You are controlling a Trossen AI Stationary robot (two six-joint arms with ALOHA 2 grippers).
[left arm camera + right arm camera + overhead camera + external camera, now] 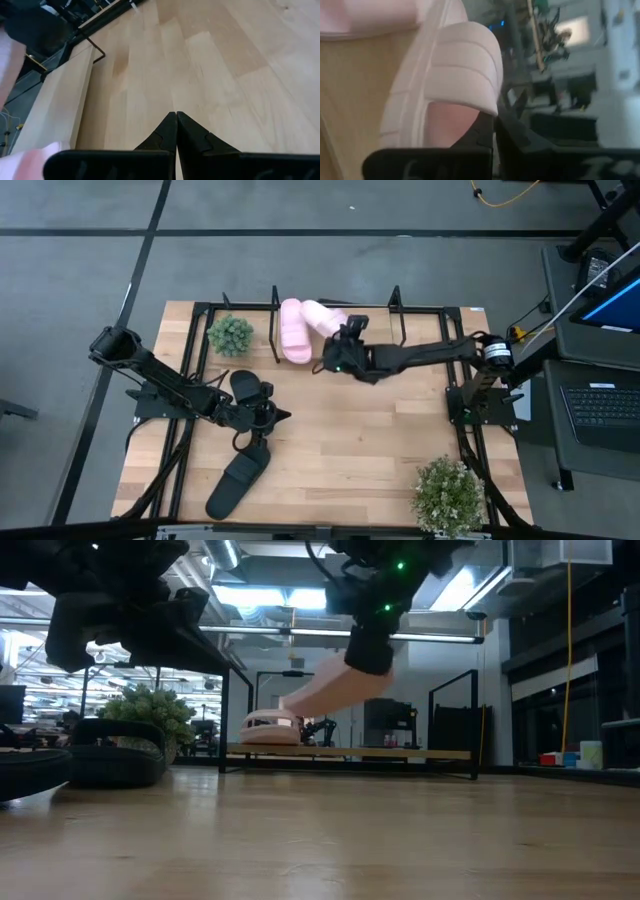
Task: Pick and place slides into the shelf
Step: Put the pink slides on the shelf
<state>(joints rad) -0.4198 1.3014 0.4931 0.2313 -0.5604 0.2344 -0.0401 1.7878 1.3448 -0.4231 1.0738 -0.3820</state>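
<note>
One pale pink slide [293, 332] lies on the shelf [400, 312] at the table's far edge and shows on the shelf's board [350, 752] as the resting slide [268, 725]. My right gripper [340, 348] is shut on the second pink slide [322, 316], beside the first. Two black slides lie on the tabletop at the left: one [246, 387] by my left gripper [272, 416], the other [238, 480] near the near edge. My left gripper [176, 120] is shut over bare wood and touches nothing. My right gripper pinches the pink slide between its two fingers at the side edge [487, 112], next to the wide strap [467, 65]. The fingers [370, 650] come from above, slanting down. The slide [330, 690] is lifted clear and tilted above the shelf board.
A small green plant [230, 333] stands on the tabletop, left of the shelf, and a larger one [450, 495] at the table's near right corner. Upright black wire posts [396, 298] rise from the shelf. Bare wood [380, 440] lies in the table's middle.
</note>
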